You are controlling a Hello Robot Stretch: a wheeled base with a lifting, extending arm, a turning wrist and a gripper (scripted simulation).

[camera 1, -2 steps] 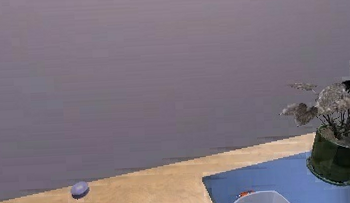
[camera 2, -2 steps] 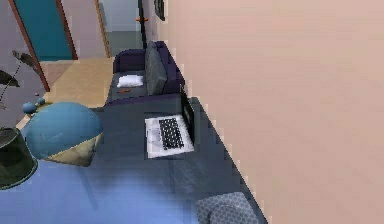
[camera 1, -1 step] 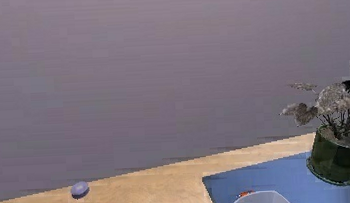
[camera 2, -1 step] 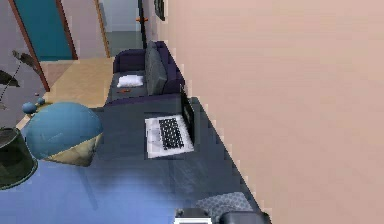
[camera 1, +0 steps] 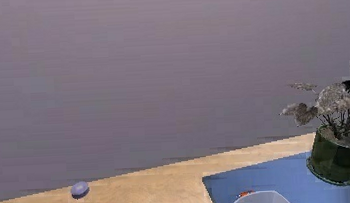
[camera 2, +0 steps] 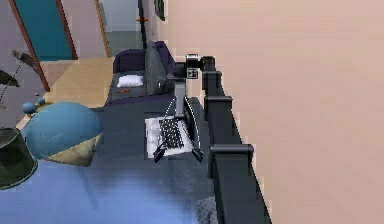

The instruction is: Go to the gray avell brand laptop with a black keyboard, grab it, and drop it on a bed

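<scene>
The thin fingers of the dark gripper (camera 2: 180, 112) hang at a gray laptop with a black keyboard (camera 2: 171, 134). Their state cannot be told, nor whether they have hold of the laptop, which shows at or behind them against a dark blue surface (camera 2: 120, 150), near the middle of the arm side view. Just right of the gripper stand two small white marker squares (camera 2: 192, 62), capping the dark square arm (camera 2: 225, 150) that rises from the near edge. Left of the laptop sits a round blue-and-tan ball (camera 2: 62, 132). Farther off stands a dark upholstered armchair (camera 2: 135, 75), with a teal door (camera 2: 45, 25) at far left and a plain peach wall (camera 2: 310, 90) on the right. In the forward view, a blue table (camera 1: 287, 174) at near right bears a dark green glass vase (camera 1: 338, 153) of grey-leaved stems (camera 1: 333, 99) and a white container (camera 1: 263, 199). A small blue sphere (camera 1: 79, 189) rests on the tan floor (camera 1: 158, 191) by a mauve-grey wall (camera 1: 161, 70).
</scene>
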